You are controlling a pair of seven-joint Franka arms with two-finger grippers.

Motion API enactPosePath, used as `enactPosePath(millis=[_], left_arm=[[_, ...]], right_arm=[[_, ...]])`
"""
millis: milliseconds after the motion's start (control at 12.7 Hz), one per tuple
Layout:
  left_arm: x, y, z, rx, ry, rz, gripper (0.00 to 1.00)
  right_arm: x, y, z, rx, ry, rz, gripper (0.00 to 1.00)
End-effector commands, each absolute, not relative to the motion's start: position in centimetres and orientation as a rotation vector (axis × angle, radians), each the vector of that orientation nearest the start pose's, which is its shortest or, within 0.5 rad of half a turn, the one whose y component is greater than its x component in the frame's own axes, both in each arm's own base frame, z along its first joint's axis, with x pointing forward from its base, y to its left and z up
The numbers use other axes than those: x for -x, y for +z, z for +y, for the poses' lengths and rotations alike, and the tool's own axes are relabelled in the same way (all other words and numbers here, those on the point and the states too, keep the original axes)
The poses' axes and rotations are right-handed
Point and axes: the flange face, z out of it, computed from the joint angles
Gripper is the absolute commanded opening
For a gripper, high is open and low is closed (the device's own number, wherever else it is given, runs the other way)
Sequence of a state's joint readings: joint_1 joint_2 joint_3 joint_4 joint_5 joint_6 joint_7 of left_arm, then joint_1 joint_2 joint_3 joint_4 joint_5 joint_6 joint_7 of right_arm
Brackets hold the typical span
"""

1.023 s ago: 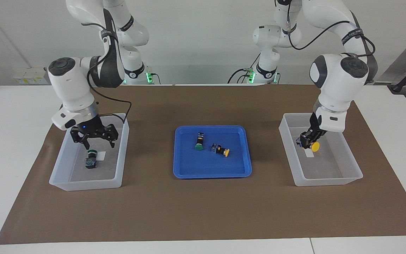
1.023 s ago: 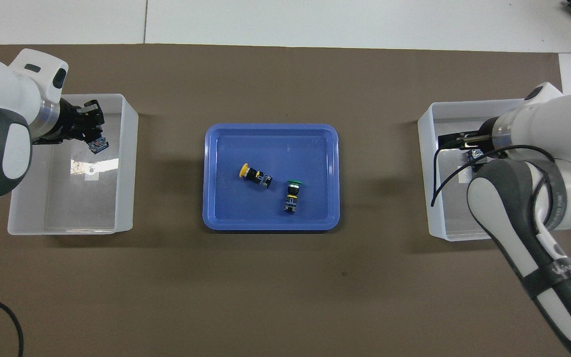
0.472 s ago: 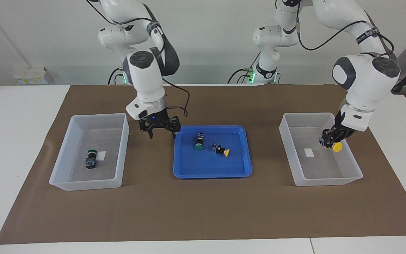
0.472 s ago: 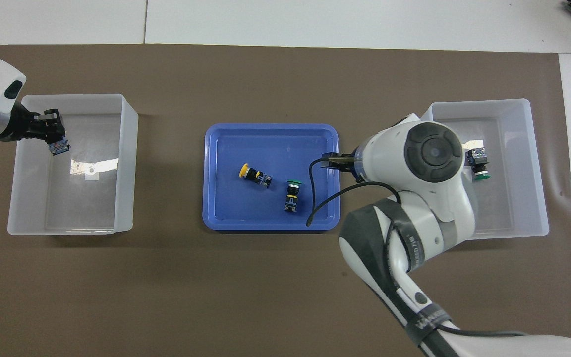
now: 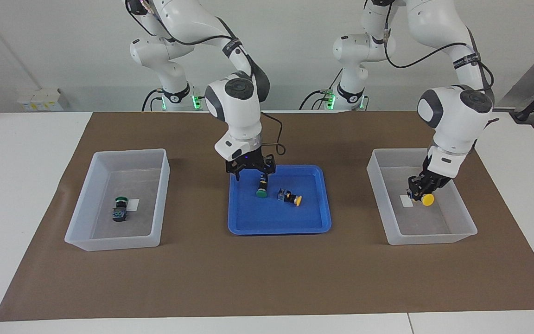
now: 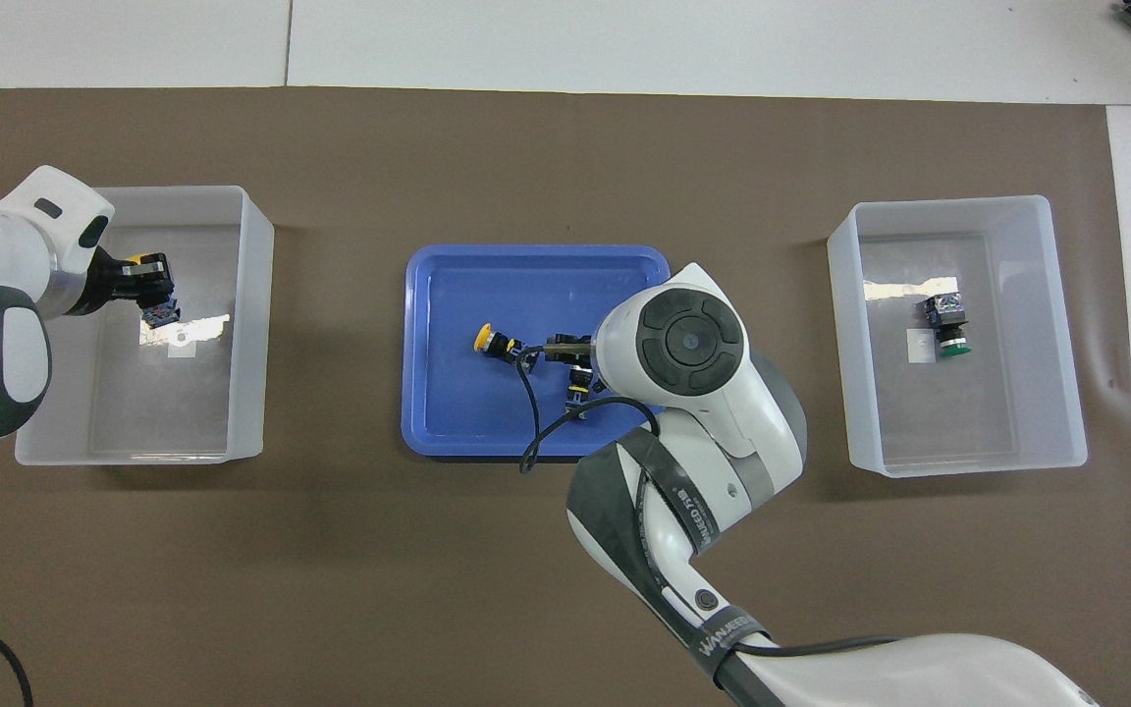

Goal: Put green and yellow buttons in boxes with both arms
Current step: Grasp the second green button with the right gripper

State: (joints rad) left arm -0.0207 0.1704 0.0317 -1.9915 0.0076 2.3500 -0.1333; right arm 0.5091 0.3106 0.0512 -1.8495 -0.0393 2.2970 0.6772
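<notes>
My left gripper (image 5: 419,187) (image 6: 148,289) is shut on a yellow button (image 5: 427,199) (image 6: 161,314) and holds it low inside the box (image 5: 378,154) (image 6: 253,295) at the left arm's end, beside the white label. My right gripper (image 5: 250,170) is open just above the green button (image 5: 262,190) in the blue tray (image 5: 276,228) (image 6: 418,393). The right arm hides the green end of that button in the overhead view. A second yellow button (image 5: 291,198) (image 6: 495,342) lies beside it in the tray. Another green button (image 5: 119,209) (image 6: 944,324) lies in the box (image 5: 123,153) (image 6: 840,344) at the right arm's end.
A brown mat (image 5: 267,278) covers the white table under the tray and both boxes. The tray stands midway between the boxes. A black cable (image 6: 536,432) hangs from the right wrist over the tray.
My right gripper moved from the tray's edge to above the green button in the tray. My left gripper moved the yellow button from the box's wall in toward the label.
</notes>
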Motion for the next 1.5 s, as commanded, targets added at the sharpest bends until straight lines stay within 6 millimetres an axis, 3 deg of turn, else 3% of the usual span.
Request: enactPosePath(millis=[0,157,236,551,630,708,866,1102,1259,1416], left_arm=[[-59.0,37.7,0.0,3.129,-0.326,-0.193,0.0],[-58.9,37.2,0.0,3.129,-0.321,-0.193,0.0],[-58.9,37.2,0.1,3.128,-0.323,-0.196,0.0],[-58.9,37.0,0.0,3.129,-0.318,-0.191,0.0],[-59.0,37.0,0.1,3.128,-0.318,-0.195,0.13],[-59.1,37.0,0.1,3.129,-0.314,-0.195,0.23],[-59.3,37.4,0.2,3.128,-0.313,-0.188,0.28],[-59.8,38.6,0.2,3.129,-0.29,-0.186,0.44],[-60.1,39.5,0.2,3.13,-0.265,-0.186,0.45],[-60.2,40.2,0.2,3.131,-0.249,-0.186,0.45]], right_arm=[[-54.5,34.2,35.7,3.101,-0.203,0.145,1.0],[-53.3,32.0,37.1,3.103,-0.19,0.113,1.0],[-52.7,30.9,37.0,3.113,-0.174,0.105,0.95],[-51.8,29.8,36.7,3.123,-0.18,0.08,0.0],[-51.9,30.2,36.6,3.121,-0.184,0.083,0.0],[-52.3,31.9,36.1,3.106,-0.215,0.093,0.0],[-53.4,36.0,33.7,3.099,-0.243,0.165,0.0],[-54.8,42.4,27.5,3.102,-0.269,0.291,0.0],[-55.4,44.9,23.4,3.117,-0.268,0.308,0.0],[-55.9,46.2,18.8,3.158,-0.232,0.235,0.0]])
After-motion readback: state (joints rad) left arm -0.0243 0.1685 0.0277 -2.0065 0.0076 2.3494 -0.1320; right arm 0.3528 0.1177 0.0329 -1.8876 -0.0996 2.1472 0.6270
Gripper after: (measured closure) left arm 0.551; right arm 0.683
